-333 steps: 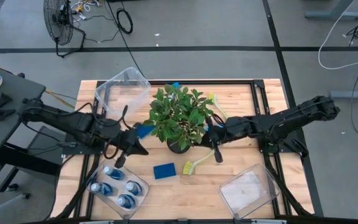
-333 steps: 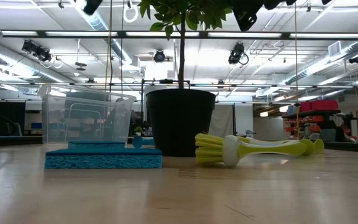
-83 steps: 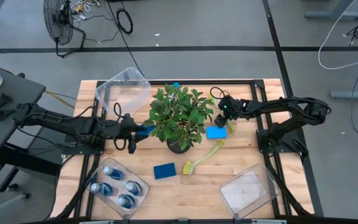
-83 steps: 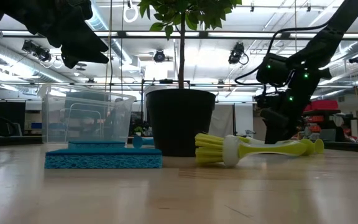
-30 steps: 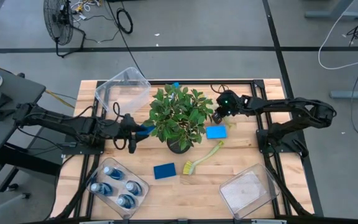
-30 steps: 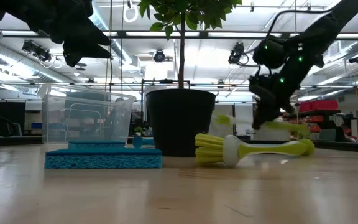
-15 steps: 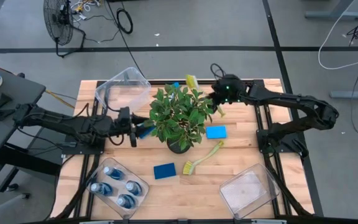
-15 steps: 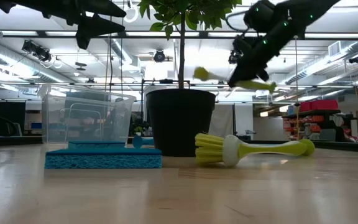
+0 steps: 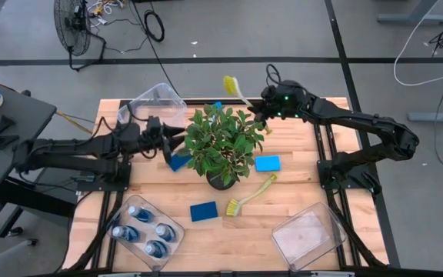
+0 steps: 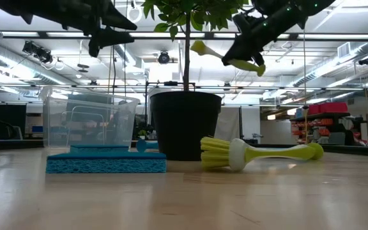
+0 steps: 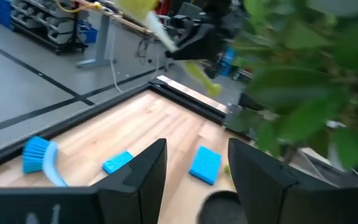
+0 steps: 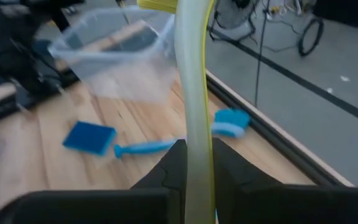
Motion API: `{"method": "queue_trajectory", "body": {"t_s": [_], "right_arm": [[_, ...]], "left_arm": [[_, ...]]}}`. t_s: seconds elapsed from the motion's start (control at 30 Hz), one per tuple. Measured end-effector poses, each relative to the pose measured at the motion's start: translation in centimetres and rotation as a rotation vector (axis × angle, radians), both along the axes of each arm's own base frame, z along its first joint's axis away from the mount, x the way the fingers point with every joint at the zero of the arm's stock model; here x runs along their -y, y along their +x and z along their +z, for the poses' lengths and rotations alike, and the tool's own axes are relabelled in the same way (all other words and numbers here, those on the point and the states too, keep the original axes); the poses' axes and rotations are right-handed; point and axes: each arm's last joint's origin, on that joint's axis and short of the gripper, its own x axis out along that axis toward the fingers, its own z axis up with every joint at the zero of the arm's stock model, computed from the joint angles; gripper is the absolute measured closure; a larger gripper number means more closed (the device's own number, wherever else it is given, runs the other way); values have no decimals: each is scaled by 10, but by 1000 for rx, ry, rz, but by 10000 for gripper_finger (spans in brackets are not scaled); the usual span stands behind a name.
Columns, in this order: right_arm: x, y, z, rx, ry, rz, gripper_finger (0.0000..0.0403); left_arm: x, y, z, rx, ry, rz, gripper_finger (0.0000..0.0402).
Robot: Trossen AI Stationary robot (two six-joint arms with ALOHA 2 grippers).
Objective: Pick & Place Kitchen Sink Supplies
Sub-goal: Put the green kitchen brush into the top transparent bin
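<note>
Wooden table [image 9: 298, 196] under both arms; right gripper [image 9: 261, 102] pinching yellow-green brush [image 9: 237, 90] aloft at far edge, behind plant [image 9: 221, 142]; left gripper [image 9: 177, 138] spread, empty, left of plant.

A leafy potted plant [image 9: 221, 146] in a black pot stands mid-table. A clear bin [image 9: 152, 110] sits tilted at the far left of the wooden table [image 9: 298, 185], another clear bin [image 9: 308, 236] near right. A floor fan [image 9: 74, 23] stands beyond the table's far left.
</note>
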Motion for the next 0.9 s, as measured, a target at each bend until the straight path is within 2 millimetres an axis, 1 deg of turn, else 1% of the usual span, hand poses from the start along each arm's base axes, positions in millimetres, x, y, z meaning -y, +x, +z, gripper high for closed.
{"method": "queue_trajectory", "body": {"t_s": [0.13, 0.27, 0.43, 0.63, 0.9], "right_arm": [[2, 2, 5, 48, -22, -1, 362], [7, 0, 7, 64, -41, -57, 362], [16, -5, 7, 72, -30, -95, 362], [20, -8, 7, 72, -31, -113, 362], [25, -11, 7, 85, -9, -80, 362]], "left_arm": [[-13, -3, 0, -8, 18, 55, 225], [-22, -5, 0, -7, 15, 76, 225], [-26, -6, 0, -5, 11, 40, 225], [-29, -7, 0, -13, 30, 40, 225], [-34, -9, 3, 16, 32, 47, 225]]}}
